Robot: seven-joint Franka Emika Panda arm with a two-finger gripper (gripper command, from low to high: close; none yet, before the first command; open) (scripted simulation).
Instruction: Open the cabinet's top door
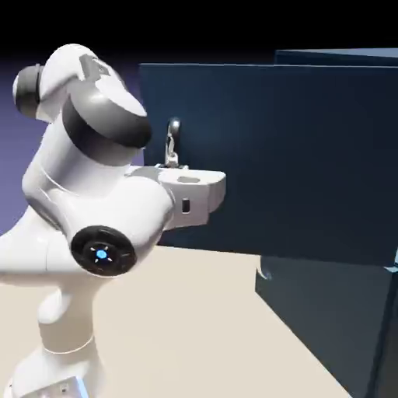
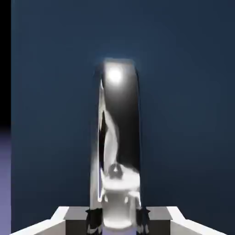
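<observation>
The navy-blue cabinet [image 1: 334,311] stands at the exterior view's right. Its top door [image 1: 295,155] is swung well out from the body, its flat panel facing the camera. A curved silver handle [image 1: 172,140] sits near the door's free left edge. My gripper [image 1: 170,162] is shut on that handle from below, with the white hand right under it. In the hand view the silver handle [image 2: 118,137] fills the middle, running up from between the dark fingertips [image 2: 94,219], against the door's blue panel [image 2: 183,114].
The white arm [image 1: 93,225] fills the exterior view's left, rising from its base at the lower left. The beige tabletop [image 1: 202,326] lies below the open door. The cabinet's lower part shows under the door at the right.
</observation>
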